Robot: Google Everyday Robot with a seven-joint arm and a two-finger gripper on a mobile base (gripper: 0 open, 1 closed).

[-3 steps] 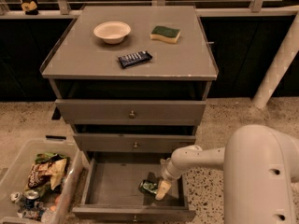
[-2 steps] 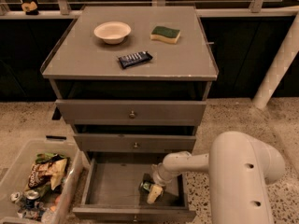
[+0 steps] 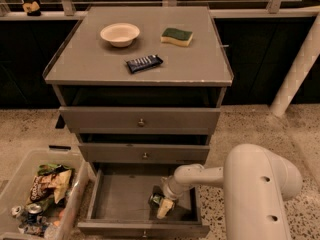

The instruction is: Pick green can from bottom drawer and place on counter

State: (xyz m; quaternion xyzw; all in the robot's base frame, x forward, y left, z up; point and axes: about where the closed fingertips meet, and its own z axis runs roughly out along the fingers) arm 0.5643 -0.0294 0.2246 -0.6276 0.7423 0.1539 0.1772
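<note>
The green can (image 3: 155,199) is hard to make out: only a small shiny green-and-silver patch shows, low in the right half of the open bottom drawer (image 3: 117,200), and the gripper (image 3: 165,207) covers its right side. The gripper is down inside the drawer, right against the can, and I cannot tell whether it has closed on it or is only beside it. The drawer's right rear corner is hidden behind the arm (image 3: 260,184), whose bulky white shell is cut off by the lower edge of the view. A clear plastic bin (image 3: 80,186) of crumpled wrappers and cans is cut off at the lower left.

Compared with a second ago, the big shell has swung left and the gripper has sunk slightly lower and to the left. The can lies almost where it did.

The drawer is a shallow grey metal box with a dark floor. The counter (image 3: 95,64) above is flat, glossy and grey with a thin raised rim. It carries a pale round bowl (image 3: 120,34), a green-and-yellow sponge (image 3: 176,36) and a dark blue snack bar (image 3: 144,63)
</note>
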